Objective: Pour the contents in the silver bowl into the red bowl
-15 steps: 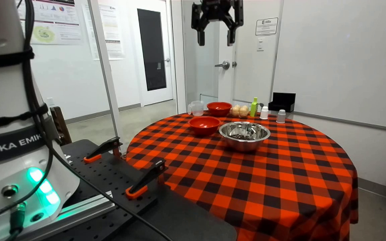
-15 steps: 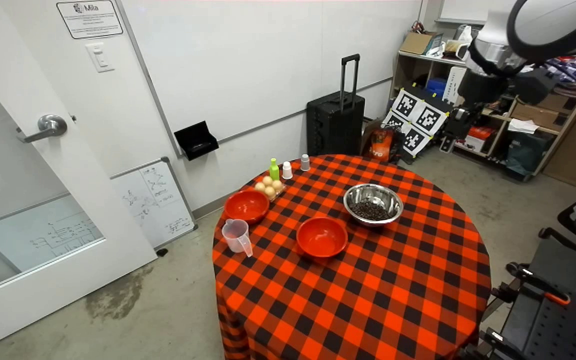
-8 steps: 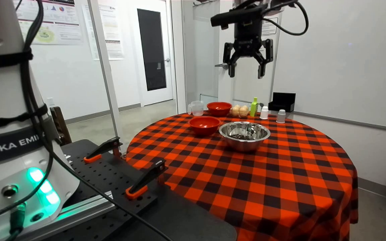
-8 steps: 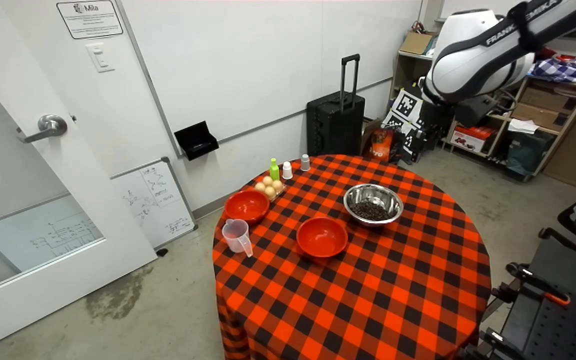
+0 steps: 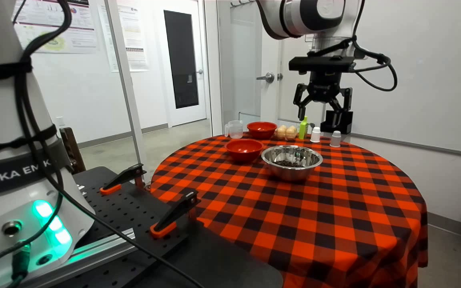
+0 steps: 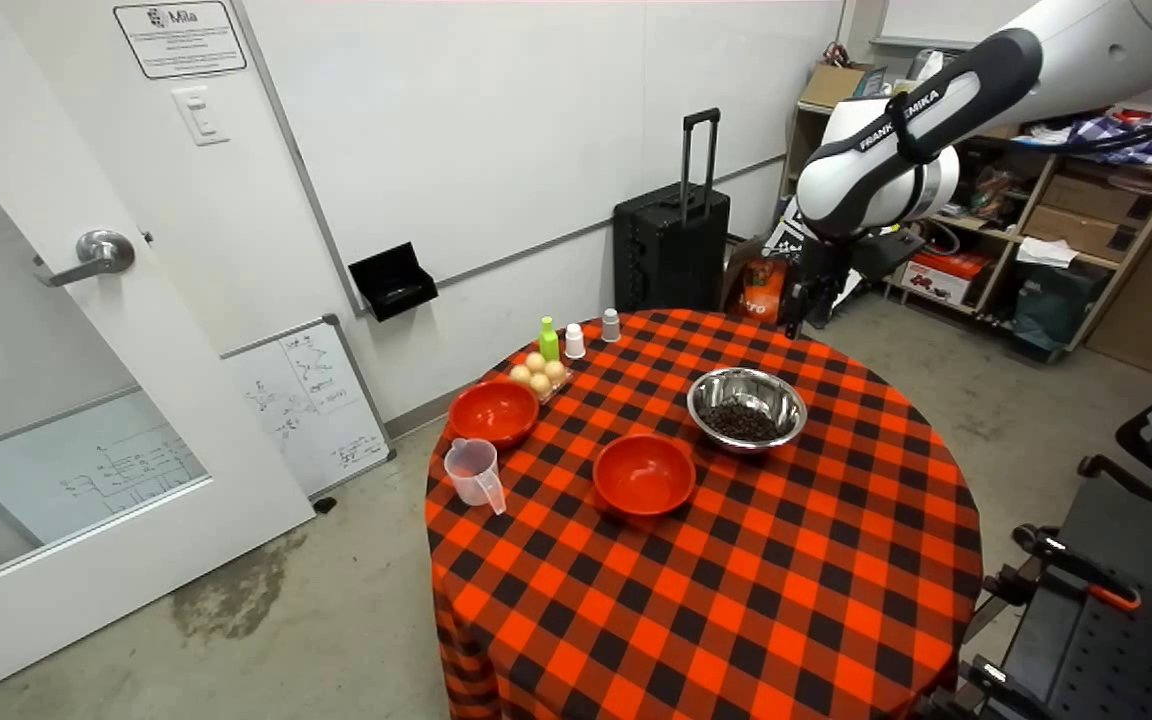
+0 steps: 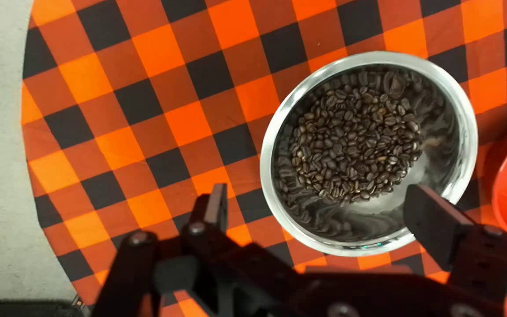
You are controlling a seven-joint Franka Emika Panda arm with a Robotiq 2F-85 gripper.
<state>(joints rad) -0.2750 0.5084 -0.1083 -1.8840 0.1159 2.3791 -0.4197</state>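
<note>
Gripper [image 5: 319,120] has shifted toward 4–5 o'clock in an exterior view since the earlier frame; more of the arm [image 5: 322,14] shows too. Items on the checked cloth [image 6: 736,620] sit as before. Clock = picture plane, 12 up.

Fingers [image 7: 431,220] spread wide, tips down, higher than the silver bowl [image 5: 292,174] and clear of it. Gripper is at that bowl's 1 o'clock in both exterior views. Wrist view: bowl sits at 3 o'clock of frame centre, one finger overlapping its rim at about 4:30, line of sight only.

Silver bowl upright on the cloth, dark beans [image 7: 350,145] inside. Wrist view has them piled toward 10 o'clock, bare metal at 5.

Red bowl [image 6: 644,475] upright, just beside it with a gap: silver's 8 o'clock in an exterior view, 3 o'clock in wrist view, cropped at frame edge there.

Farther red bowl [image 6: 493,412] at the red bowl's 10 o'clock in an exterior view. Measuring jug [image 6: 473,470] by its 6. Egg pack [image 6: 538,383], green bottle [image 6: 548,340], white container [image 6: 574,342] and grey container [image 6: 610,325] line up toward 1–2.
</note>
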